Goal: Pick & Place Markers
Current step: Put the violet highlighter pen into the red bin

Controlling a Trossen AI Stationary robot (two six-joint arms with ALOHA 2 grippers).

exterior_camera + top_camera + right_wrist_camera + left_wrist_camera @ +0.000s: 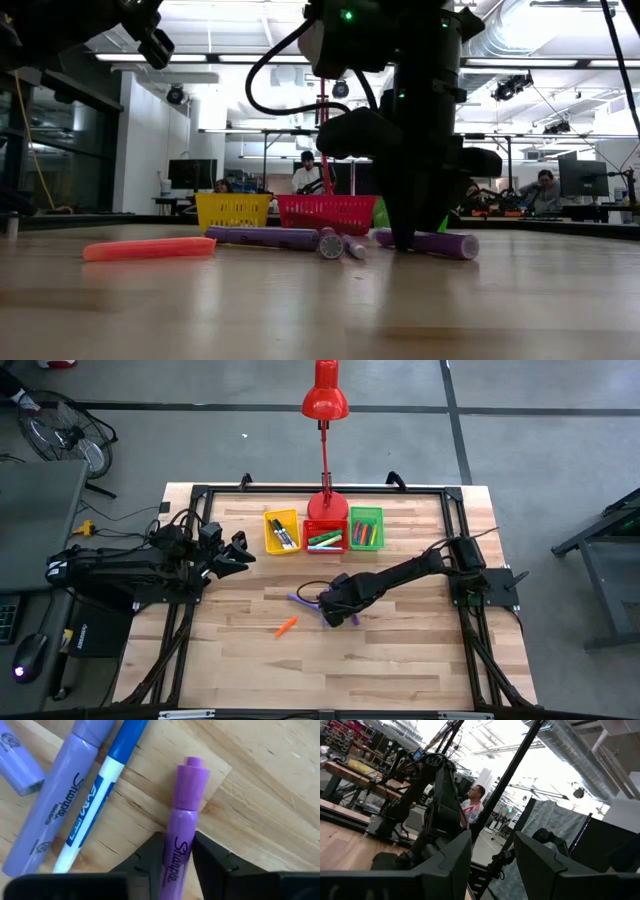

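Observation:
Near the table's middle, my right gripper [338, 605] points straight down over a small cluster of markers. Its two fingers stand on either side of a purple marker [186, 805], which lies flat on the wood. Beside it lie a lavender marker [57, 812], a blue-and-white marker [97, 795] and another lavender one [17, 767]. An orange marker [286, 626] lies alone, nearer the front edge. At the table's left, my left gripper [240, 552] hangs raised and open with nothing between its fingers. My right gripper has the purple marker's barrel [180, 837] between its two fingers [154, 851], below the cap end. The fingers come from above, pointing down, and lie across the marker. The marker rests flat on the table.
Three small bins stand in a row at the back: yellow [282, 532], red [325, 537] and green [366, 528], each with markers inside. A red desk lamp [325, 400] stands just behind them. A black frame [200, 495] borders the table. People sit beyond the table.

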